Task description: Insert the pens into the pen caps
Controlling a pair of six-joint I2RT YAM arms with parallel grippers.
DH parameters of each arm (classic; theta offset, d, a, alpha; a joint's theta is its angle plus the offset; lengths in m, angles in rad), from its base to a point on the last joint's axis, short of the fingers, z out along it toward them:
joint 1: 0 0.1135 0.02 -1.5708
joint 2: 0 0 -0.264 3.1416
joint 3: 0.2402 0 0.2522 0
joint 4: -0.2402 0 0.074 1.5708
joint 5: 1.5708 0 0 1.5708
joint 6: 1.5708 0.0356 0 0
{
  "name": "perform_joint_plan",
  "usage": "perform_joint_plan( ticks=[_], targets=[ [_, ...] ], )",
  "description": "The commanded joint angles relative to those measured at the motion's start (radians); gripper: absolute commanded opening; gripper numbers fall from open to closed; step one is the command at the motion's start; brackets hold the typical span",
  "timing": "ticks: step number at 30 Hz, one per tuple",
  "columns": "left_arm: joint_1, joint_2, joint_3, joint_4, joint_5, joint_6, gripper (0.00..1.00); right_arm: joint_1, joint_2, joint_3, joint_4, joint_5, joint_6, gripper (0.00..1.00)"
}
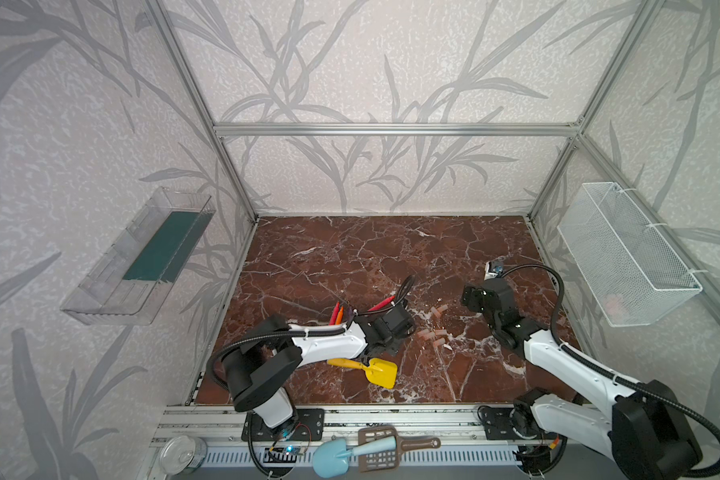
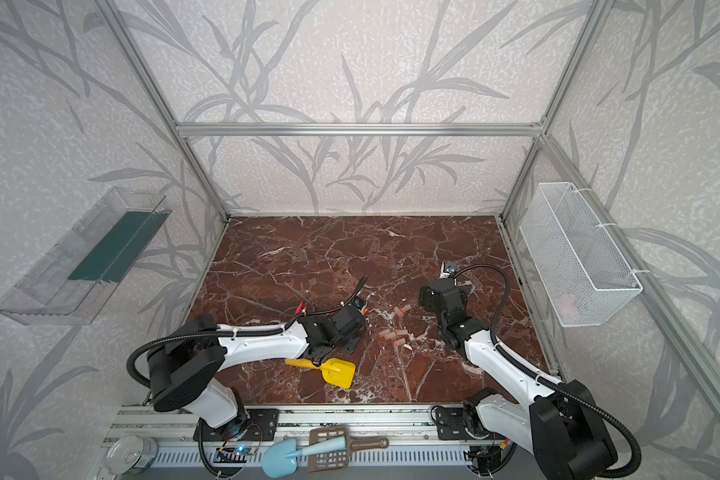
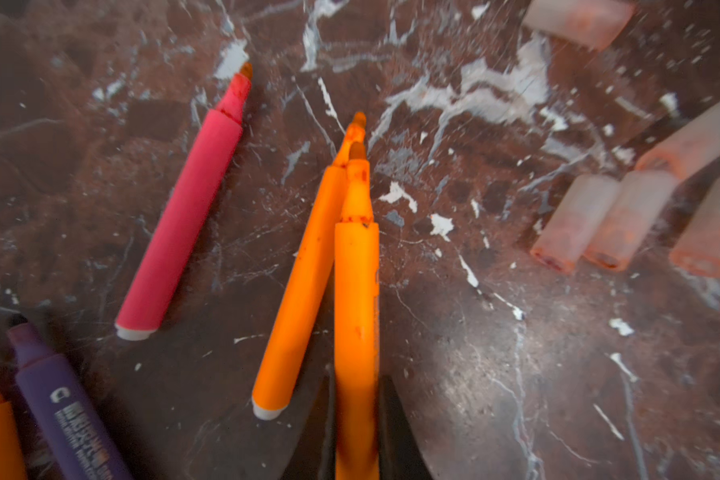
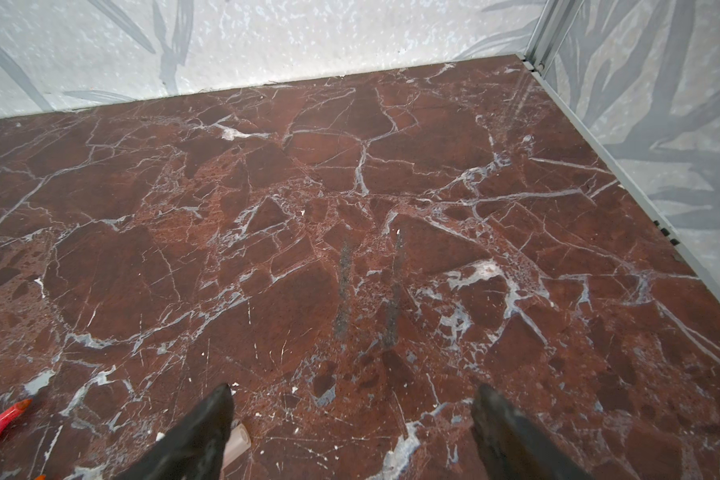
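Observation:
In the left wrist view my left gripper (image 3: 356, 386) is shut on an orange pen (image 3: 356, 291), its tip pointing away over the marble. A second orange pen (image 3: 304, 270) lies right beside it, and a pink pen (image 3: 184, 216) and a purple pen (image 3: 59, 407) lie further off. Several pale pinkish pen caps (image 3: 628, 220) lie loose to one side. In both top views the caps (image 1: 433, 334) (image 2: 393, 336) sit between the two arms. My right gripper (image 4: 352, 399) stands open and empty, one cap (image 4: 238, 442) by its finger.
A yellow toy shovel (image 1: 377, 371) lies near the left arm. A white mesh basket (image 1: 624, 253) hangs on the right wall and a clear shelf (image 1: 138, 257) on the left wall. A blue scoop (image 1: 337, 455), a brown scoop (image 1: 387, 449) and a tin (image 1: 182, 454) rest on the front rail.

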Motion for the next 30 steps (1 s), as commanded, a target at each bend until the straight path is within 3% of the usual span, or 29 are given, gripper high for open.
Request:
perform_joint_plan(
  ticks=[1, 4, 9, 13, 15, 18, 20, 24, 30],
  targets=[
    [-0.002, -0.094, -0.006, 0.038, 0.008, -0.005, 0.00, 0.006, -0.047, -0.019, 0.004, 0.028, 0.011, 0.89],
    [-0.002, -0.164, 0.012, 0.023, 0.009, 0.025, 0.00, 0.006, -0.102, 0.014, -0.122, 0.007, 0.084, 0.90],
    [-0.002, -0.285, -0.017, 0.125, 0.006, 0.031, 0.00, 0.044, -0.211, -0.004, -0.133, -0.330, 0.179, 0.90],
    [-0.004, -0.342, -0.151, 0.287, 0.134, 0.017, 0.00, 0.165, -0.313, -0.046, -0.123, -0.420, 0.260, 0.89],
    [-0.003, -0.358, -0.232, 0.389, 0.178, 0.026, 0.00, 0.207, -0.375, -0.098, -0.066, -0.453, 0.329, 0.90],
    [-0.001, -0.358, -0.250, 0.423, 0.149, 0.067, 0.00, 0.248, -0.441, -0.216, 0.159, -0.521, 0.433, 0.90],
    [-0.002, -0.331, -0.239, 0.447, 0.147, 0.071, 0.00, 0.295, -0.450, -0.260, 0.260, -0.509, 0.469, 0.86],
    [-0.004, -0.253, -0.237, 0.549, 0.256, 0.084, 0.00, 0.413, -0.432, -0.248, 0.260, -0.401, 0.459, 0.83],
    [-0.004, -0.256, -0.241, 0.577, 0.289, 0.095, 0.00, 0.455, -0.375, -0.260, 0.316, -0.341, 0.486, 0.82]
  ],
)
